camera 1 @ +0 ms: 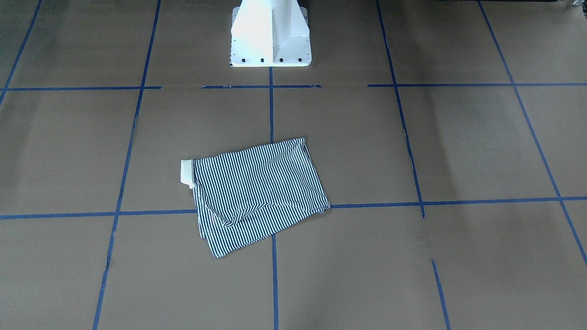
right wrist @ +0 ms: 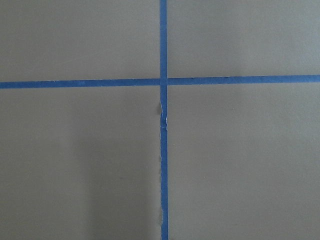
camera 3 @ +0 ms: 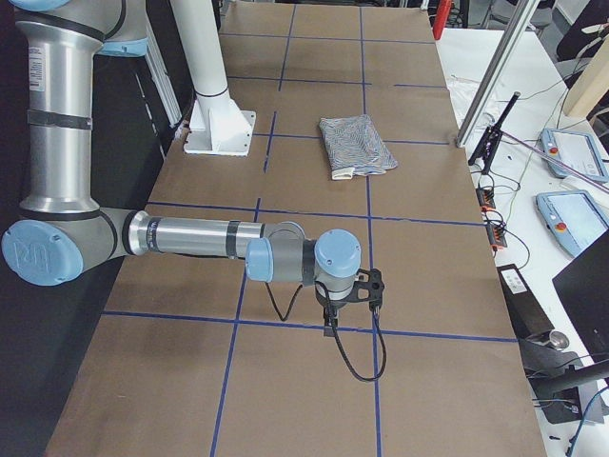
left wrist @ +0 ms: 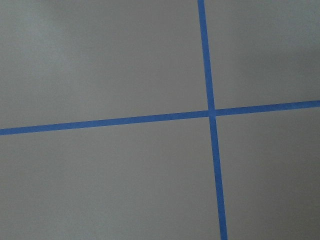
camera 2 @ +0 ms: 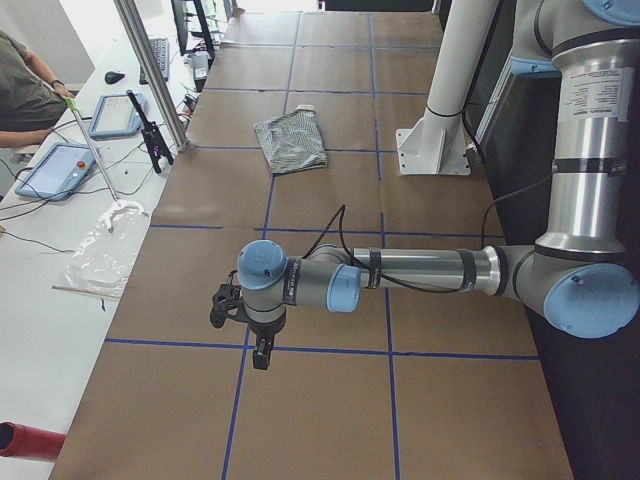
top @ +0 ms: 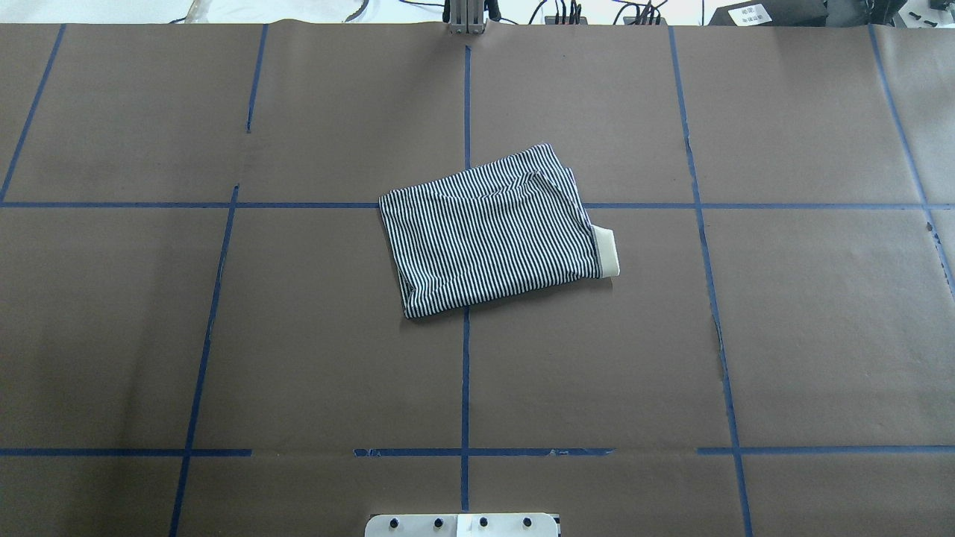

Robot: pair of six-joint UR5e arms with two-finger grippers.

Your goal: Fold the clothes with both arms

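Note:
The striped polo shirt [camera 1: 257, 192] lies folded into a compact rectangle near the table's middle [top: 492, 231], and nothing touches it. Its cream collar [top: 608, 253] sticks out at one short end [camera 1: 187, 173]. The side views show it small and far off [camera 2: 290, 143] [camera 3: 355, 143]. My left gripper [camera 2: 260, 350] hangs over bare brown paper at the table's left end, far from the shirt. My right gripper [camera 3: 330, 324] hangs the same way at the right end. Only the side views show them, so I cannot tell whether either is open or shut. Both wrist views show only paper and blue tape.
The white pedestal [camera 1: 270, 36] stands at the robot's edge of the table. Blue tape lines [top: 465, 373] grid the brown paper. A side bench holds teach pendants [camera 2: 55, 170] [camera 3: 571, 152] and cables, with a person's arm [camera 2: 25, 95] beside it. A red object [camera 2: 30, 440] lies at the near corner.

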